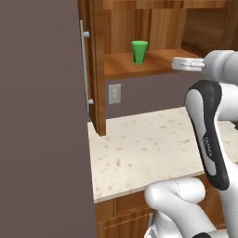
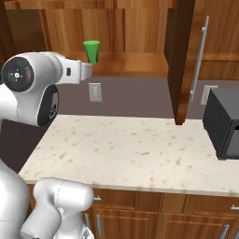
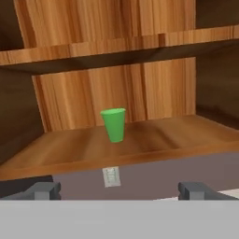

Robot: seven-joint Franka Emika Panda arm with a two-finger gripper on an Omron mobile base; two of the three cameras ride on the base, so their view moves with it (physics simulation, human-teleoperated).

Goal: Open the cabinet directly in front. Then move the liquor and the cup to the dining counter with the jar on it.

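The cabinet [image 1: 96, 69] stands open, its two doors swung out to either side. The green cup [image 3: 114, 124] sits upright near the middle of the lower shelf [image 3: 154, 142], and it also shows as the cup [image 1: 139, 51] and the cup [image 2: 91, 50] in the base views. My gripper [image 3: 120, 191] is open with nothing between its fingertips [image 3: 44, 190]. It is level with the shelf's front edge, some way short of the cup. The liquor, the dining counter and the jar are out of view.
Below the cabinet lies a small speckled countertop [image 1: 148, 144] with a wall outlet [image 1: 114, 93] behind it. A dark microwave [image 2: 224, 123] stands at its right end. The right door [image 2: 179, 60] juts out over the counter. A tall dark panel [image 1: 42, 116] blocks the left side.
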